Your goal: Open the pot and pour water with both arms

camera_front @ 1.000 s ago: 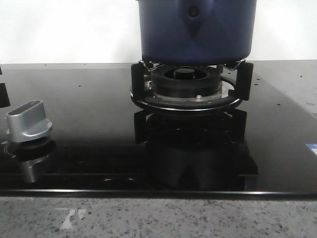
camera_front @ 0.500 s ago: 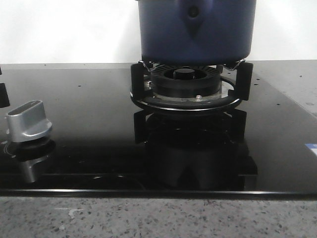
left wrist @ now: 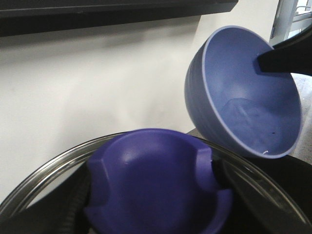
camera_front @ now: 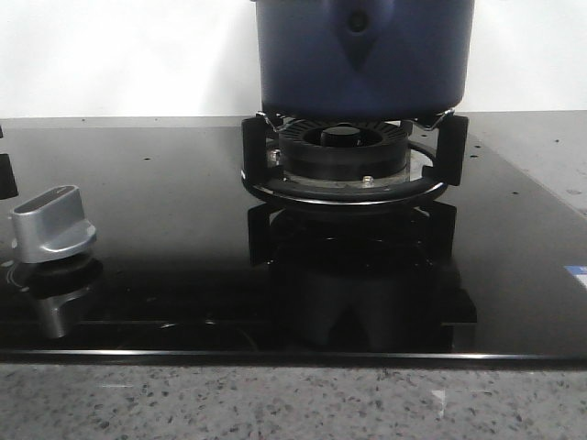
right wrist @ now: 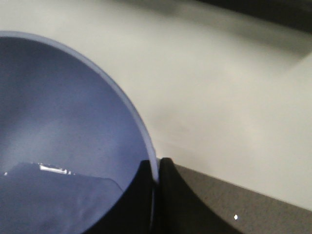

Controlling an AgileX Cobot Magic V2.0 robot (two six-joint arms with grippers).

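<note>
The dark navy pot stands on the burner at the back centre of the front view; its top is cut off there and neither gripper shows. In the left wrist view my left gripper is shut on the purple knob of the glass lid; dark fingers flank the knob. A blue bowl hangs tilted beyond the lid. My right gripper is shut on the rim of that bowl, one finger inside and one outside. A little water lies in the bowl.
The black burner ring and its pot support sit under the pot on the black glass hob. A silver control knob stands at the left. A speckled counter edge runs along the front. A white wall is behind.
</note>
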